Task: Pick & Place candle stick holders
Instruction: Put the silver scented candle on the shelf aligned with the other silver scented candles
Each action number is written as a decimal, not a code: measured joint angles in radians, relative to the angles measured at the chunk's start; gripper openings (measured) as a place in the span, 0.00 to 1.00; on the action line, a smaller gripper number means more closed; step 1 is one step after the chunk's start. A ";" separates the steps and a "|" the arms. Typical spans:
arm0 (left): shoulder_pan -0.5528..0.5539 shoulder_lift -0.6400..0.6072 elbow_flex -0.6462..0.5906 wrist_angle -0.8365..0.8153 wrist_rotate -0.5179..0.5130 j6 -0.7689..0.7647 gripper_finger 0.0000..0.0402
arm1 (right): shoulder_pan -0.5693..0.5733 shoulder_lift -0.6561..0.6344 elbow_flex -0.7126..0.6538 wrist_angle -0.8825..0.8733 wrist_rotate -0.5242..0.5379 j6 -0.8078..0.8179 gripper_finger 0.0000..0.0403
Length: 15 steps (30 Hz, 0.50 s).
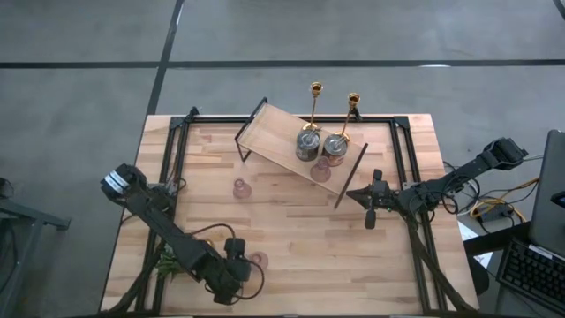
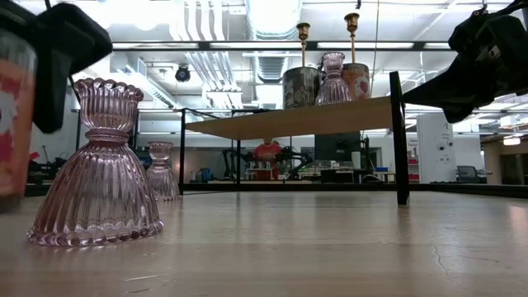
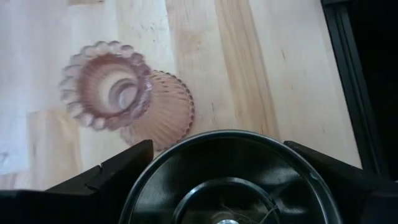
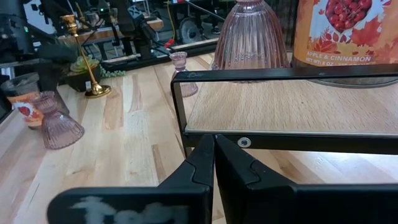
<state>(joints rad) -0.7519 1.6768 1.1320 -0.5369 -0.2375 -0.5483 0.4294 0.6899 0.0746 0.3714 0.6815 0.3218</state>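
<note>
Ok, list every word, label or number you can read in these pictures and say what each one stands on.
"APPLE & CINNAMON" on the label of the candle jar standing on the wooden shelf, right wrist view.
A smaller line under it begins with what looks like a weight; too small to read.
The candle jar by the left gripper shows a red and white label in the low view; its print is too blurred to read.
Nothing else is readable.

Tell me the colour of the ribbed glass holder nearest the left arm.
Pink glass holder, clearest in the low view.
</note>
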 joint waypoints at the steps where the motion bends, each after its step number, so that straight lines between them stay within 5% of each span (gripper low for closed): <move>1: 0.002 -0.011 0.000 -0.009 0.000 -0.008 0.86 | 0.000 0.000 0.000 0.000 0.000 0.000 0.02; 15: 0.181 -0.247 0.002 -0.251 -0.026 -0.054 0.86 | 0.000 0.000 0.000 0.000 0.000 0.000 0.02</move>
<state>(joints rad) -0.5711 1.4297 1.1343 -0.7876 -0.2630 -0.6026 0.4295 0.6899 0.0746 0.3714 0.6815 0.3217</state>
